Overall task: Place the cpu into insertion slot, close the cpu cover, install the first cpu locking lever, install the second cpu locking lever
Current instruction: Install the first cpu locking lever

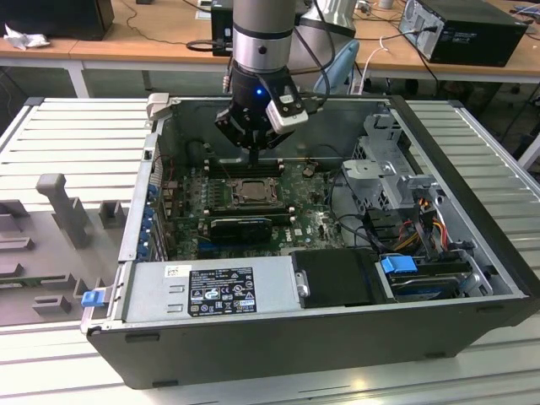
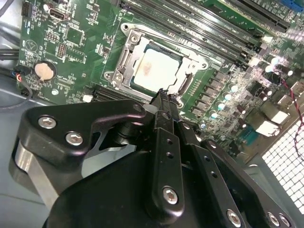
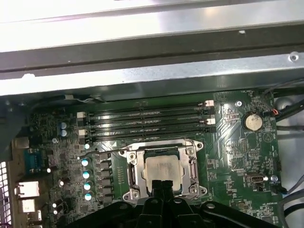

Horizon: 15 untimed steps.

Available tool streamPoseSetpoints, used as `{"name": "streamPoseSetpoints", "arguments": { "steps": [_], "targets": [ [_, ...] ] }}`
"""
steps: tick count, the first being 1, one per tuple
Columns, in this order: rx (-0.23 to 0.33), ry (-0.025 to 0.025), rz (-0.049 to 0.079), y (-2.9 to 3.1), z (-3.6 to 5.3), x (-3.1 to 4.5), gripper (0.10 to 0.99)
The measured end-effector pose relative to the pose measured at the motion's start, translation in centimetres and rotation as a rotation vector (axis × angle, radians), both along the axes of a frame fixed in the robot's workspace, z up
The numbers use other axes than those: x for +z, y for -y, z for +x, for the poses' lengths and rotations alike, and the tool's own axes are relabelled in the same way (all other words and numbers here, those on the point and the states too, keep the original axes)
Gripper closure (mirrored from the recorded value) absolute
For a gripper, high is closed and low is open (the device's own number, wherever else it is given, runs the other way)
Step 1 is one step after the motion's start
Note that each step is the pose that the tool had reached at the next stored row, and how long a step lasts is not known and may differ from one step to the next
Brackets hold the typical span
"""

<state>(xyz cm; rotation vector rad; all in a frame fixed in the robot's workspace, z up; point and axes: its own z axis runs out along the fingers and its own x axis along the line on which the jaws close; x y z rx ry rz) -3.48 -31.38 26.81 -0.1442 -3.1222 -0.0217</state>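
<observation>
cpu (image 3: 160,168) in insertion slot (image 1: 251,192) inside PC case (image 1: 278,337), cpu cover (image 3: 159,148) down round it, hand (image 3: 161,184) pinched together at slot edge

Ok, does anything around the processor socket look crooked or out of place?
Nothing stands out. The cpu lies flat and square in the window of the cpu cover, which sits level; the gripper is at its edge.

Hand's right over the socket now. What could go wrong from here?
1. The black hand is at the edge of the pale tan square cpu; pressing off-target might scratch it.
2. A sideways slip might bend the thin silver metal cpu cover or strike the long black memory slots.
</observation>
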Motion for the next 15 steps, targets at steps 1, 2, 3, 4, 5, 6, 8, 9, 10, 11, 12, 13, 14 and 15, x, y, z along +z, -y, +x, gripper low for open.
{"name": "streamPoseSetpoints", "arguments": {
  "steps": [1, 2, 3, 4, 5, 6, 8, 9, 10, 11, 12, 13, 14, 15],
  "targets": [
    [0.006, 0.0005, 0.0, 0.0, 0.0, 0.0, 0.98],
    [0.023, 0.003, 0.0, 0.0, -0.01, -0.01, 0.98],
    [0.049, 0.0095, 0.0, 0.0, -0.05, -0.02, 0.98],
    [0.054, 0.011, 0.0, 0.0, -0.23, -0.04, 0.98],
    [0.055, 0.013, 0.0, 0.01, -0.78, -0.05, 0.98],
    [0.054, 0.0163, 0.0, 0.0, -1.96, -0.1, 0.98],
    [0.054, 0.0174, 0.0, 0.0, -2.82, -0.13, 0.98],
    [0.054, 0.0176, 0.0, 0.0, -3.36, -0.14, 0.98],
    [0.054, 0.0178, 0.0, 0.0, -3.74, -0.15, 0.98],
    [0.054, 0.0179, 0.0, 0.0, -4.18, -0.16, 0.98],
    [0.054, 0.0181, 0.0, 0.0, -4.61, -0.17, 0.98],
    [0.054, 0.0182, 0.0, 0.0, -5.01, -0.18, 0.98],
    [0.054, 0.0183, 0.0, 0.0, -5.37, -0.19, 0.98],
    [0.054, 0.0185, 0.0, 0.0, -5.98, -0.21, 0.98]
  ]
}}
